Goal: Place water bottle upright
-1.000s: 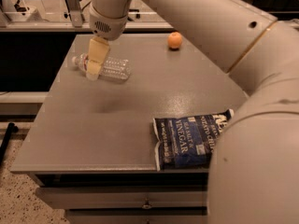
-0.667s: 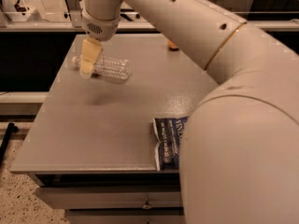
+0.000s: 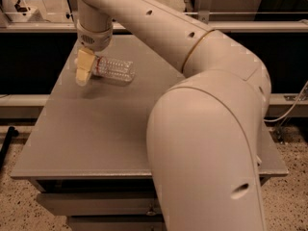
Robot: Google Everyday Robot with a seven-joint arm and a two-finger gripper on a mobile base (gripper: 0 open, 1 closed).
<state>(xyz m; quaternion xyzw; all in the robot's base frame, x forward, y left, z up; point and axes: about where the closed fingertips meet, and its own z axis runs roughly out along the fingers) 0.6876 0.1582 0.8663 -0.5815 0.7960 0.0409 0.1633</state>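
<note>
The water bottle [image 3: 114,70] is a clear ribbed plastic bottle lying on its side on the far left part of the grey table [image 3: 86,134]. Its red label band points left and its base points right. My gripper [image 3: 84,67] hangs down from the wrist at the bottle's neck end and covers the cap. It is level with the bottle and touching or very close to the neck. I cannot tell whether it grips the bottle.
My arm's large elbow and forearm [image 3: 207,129] cover the right and front of the table. The table's left edge [image 3: 33,129] and front edge are near. Drawers [image 3: 96,203] sit under the tabletop. A metal rail [image 3: 29,28] runs behind the table.
My gripper has shifted left along the bottle to its neck end. My arm has swung across the view and now hides the blue bag and the orange object. The bottle still lies where it was.
</note>
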